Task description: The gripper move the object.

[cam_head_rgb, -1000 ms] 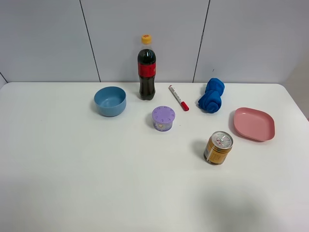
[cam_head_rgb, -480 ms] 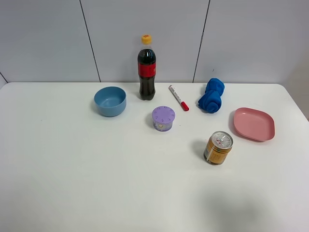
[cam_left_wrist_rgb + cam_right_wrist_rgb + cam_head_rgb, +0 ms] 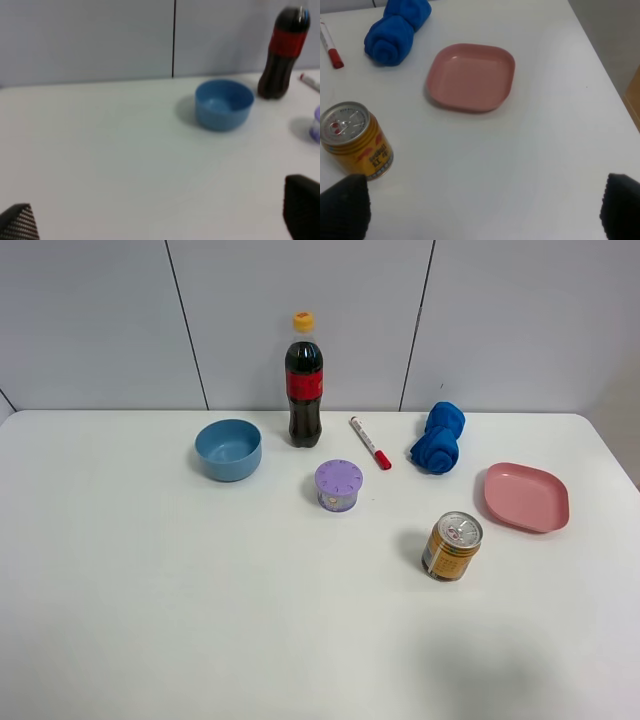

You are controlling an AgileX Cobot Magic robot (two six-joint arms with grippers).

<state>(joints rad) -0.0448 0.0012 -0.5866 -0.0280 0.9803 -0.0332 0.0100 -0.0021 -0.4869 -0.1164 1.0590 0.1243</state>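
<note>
The object, a tall cola bottle with a red label and yellow-orange cap, stands upright at the back of the white table. It also appears in the left wrist view as the bottle, far beyond my left gripper, whose black fingertips stand wide apart with nothing between them. My right gripper is open too, hovering over bare table near the gold can. Neither gripper shows in the exterior high view.
A blue bowl sits left of the bottle. A red-capped marker, a purple lidded tub, a rolled blue cloth, a pink plate and the gold can lie to its right and front.
</note>
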